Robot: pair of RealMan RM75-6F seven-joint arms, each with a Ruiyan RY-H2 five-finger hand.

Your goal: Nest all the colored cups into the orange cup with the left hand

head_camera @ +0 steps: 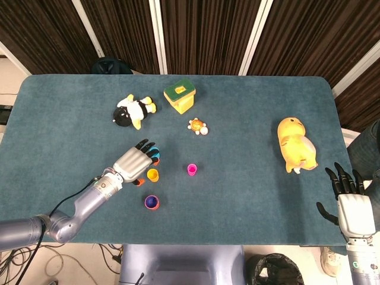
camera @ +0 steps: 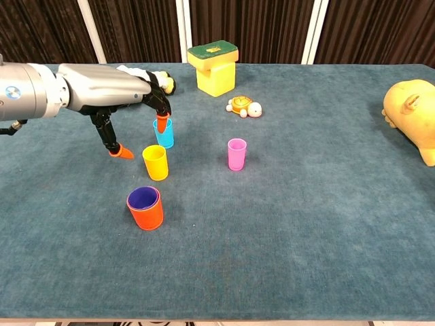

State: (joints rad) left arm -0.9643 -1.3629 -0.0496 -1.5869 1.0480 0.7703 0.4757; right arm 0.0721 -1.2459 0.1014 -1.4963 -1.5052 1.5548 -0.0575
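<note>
Left robot hand over the small blue plastic cup, holding nothing.

I had the left robot hand point(camera: 119, 92) spread above the teal felt tabletop point(camera: 306, 224), an orange-tipped finger point(camera: 162, 122) dipping at the rim of the small blue plastic cup point(camera: 164, 134) and the thumb pointing down to the left of the small yellow plastic cup point(camera: 155, 162); nothing was in its grasp. The squat orange plastic cup point(camera: 145, 209), with a purple cup point(camera: 143, 197) already nested inside it, stood nearest the camera, just below the yellow one. The small pink plastic cup point(camera: 236, 153) stood apart to the right. My right robot hand point(head_camera: 350, 202) rested off the tabletop's right corner, fingers apart and empty.
</note>
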